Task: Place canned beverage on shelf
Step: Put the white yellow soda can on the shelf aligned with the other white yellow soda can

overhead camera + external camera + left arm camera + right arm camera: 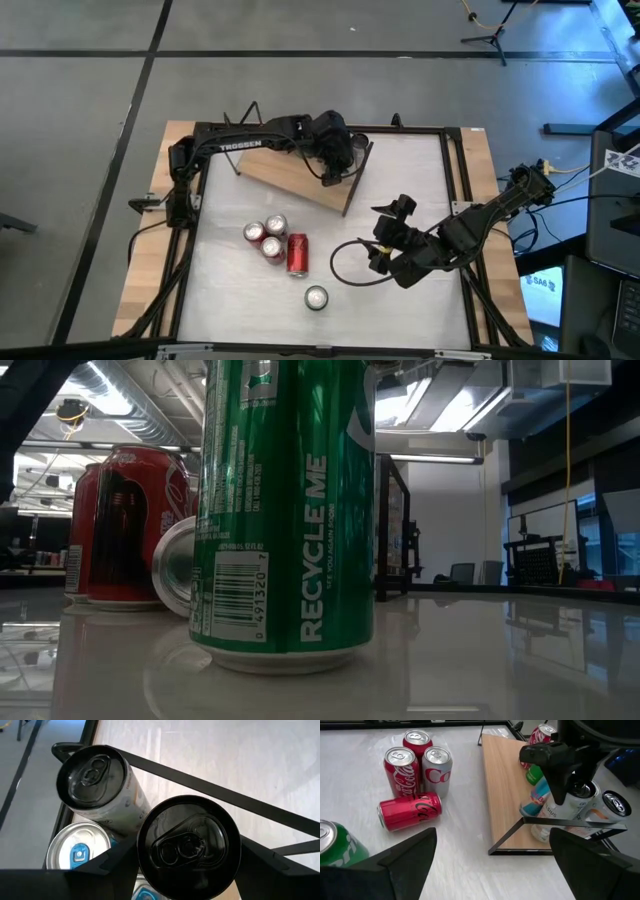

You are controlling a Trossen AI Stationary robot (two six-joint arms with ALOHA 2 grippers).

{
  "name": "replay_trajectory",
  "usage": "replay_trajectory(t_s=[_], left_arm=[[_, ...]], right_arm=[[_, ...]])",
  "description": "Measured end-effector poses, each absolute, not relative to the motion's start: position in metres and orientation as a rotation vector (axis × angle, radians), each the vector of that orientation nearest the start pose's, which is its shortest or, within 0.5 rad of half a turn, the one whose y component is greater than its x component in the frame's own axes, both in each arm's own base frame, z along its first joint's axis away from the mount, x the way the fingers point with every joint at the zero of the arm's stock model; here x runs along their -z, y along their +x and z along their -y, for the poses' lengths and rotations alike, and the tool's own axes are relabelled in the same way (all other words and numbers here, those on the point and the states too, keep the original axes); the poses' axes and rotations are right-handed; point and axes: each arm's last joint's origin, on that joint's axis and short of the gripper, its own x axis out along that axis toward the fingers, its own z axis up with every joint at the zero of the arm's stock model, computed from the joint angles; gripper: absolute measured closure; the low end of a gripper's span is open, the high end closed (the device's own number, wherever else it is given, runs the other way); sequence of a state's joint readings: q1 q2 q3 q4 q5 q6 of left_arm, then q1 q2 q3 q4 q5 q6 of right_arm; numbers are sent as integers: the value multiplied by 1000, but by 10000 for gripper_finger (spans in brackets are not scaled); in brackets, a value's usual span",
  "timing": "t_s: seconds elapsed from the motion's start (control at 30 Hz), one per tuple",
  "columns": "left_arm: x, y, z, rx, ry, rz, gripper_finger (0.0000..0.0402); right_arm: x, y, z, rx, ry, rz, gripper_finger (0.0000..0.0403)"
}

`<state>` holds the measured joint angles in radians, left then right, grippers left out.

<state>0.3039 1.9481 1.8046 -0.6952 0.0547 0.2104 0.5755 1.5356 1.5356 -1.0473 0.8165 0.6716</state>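
High view: placing step in hand, judging by the left tool [335,162] poised over the shelf [295,180] at the far middle of the tabletop [420,180]. Right tool [388,228] waiting off to the right, fingers spread wide, nothing between them. Nearer the front edge, three upright cans [265,238] bunched together, a lying red can [298,254] touching them, and a green can [316,297] standing alone.

Low view: only the green can up close, with red ones behind it; no tool visible here, and of the shelf only its dark end frame.

Left wrist view: clamped on a black-topped can [189,845], one finger against each side, upright and lid facing the camera. Just beside it, another dark-lidded can [92,777] and a silver-lidded can [77,852], with the shelf's black wire crossing behind.

Right wrist view: same grip seen from across the tabletop, the held can low among the row at the board's far edge, base showing, down at the board. Board light brown, dark-edged, thin black wire at the corner.

Next move, by judgement: settle the can flat into the gap without nudging its close neighbours, then spread the fingers and lift straight up.
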Motion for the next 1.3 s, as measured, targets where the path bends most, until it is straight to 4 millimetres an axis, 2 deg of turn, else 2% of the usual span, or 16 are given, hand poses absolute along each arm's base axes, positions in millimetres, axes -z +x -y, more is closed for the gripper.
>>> replay_trajectory(t_s=[0.17, 0.83, 0.93, 1.3], left_arm=[[-294, 417, -132, -148, 42, -860, 159], [-293, 416, -131, -154, 50, -873, 142], [-293, 415, -131, -154, 47, -878, 142], [-292, 415, -130, -133, 35, -882, 143]], right_arm=[[-352, 263, -145, 462, -40, -674, 22], [-353, 262, -142, 481, -77, -664, 22], [-356, 262, -132, 502, -95, -679, 22], [-360, 250, -64, 709, -197, -871, 22]])
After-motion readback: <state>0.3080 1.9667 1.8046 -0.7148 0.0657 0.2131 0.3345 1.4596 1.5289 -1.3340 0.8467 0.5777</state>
